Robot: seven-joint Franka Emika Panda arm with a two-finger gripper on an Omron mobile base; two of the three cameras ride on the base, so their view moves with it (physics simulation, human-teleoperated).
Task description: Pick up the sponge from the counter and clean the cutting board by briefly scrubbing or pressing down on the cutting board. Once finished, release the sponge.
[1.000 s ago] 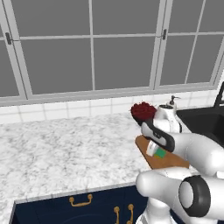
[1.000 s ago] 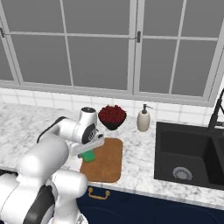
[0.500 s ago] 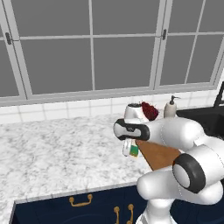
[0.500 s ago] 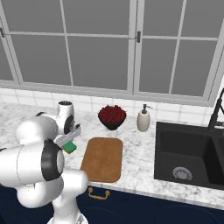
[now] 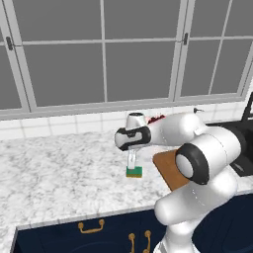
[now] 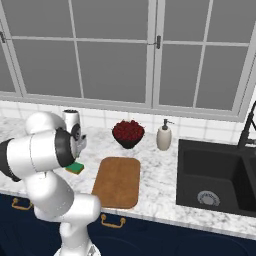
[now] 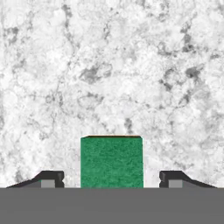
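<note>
My gripper (image 7: 112, 179) is spread wide: in the hand view its two dark fingertips (image 7: 49, 178) sit at the lower left and lower right of the frame, and the sponge (image 7: 111, 162) lies between them at lower centre with bare stone showing on both sides, so nothing is clamped. I judge it released here, green face up on the counter (image 7: 109, 65), off to the side where it no longer sits on the wood.

In the left base view my gripper (image 5: 132, 159) points straight down at centre frame, directly above the sponge (image 5: 134, 172); whether the tips touch it I cannot tell from there. The cutting board (image 5: 169, 169) shows to the right as a brown wedge, largely behind my own arm, with marbled counter (image 5: 59, 178) between it and the sponge.

The right base view gives what the others lack: the whole cutting board (image 6: 118, 181) lies bare at lower centre, and the sponge (image 6: 75, 168) sits just beside its upper left corner, apart from it, showing a tan lower layer under the green. Behind the board stand a dark bowl of red fruit (image 6: 128, 133) and a soap dispenser (image 6: 163, 135), with the black sink (image 6: 220, 175) at the right.
</note>
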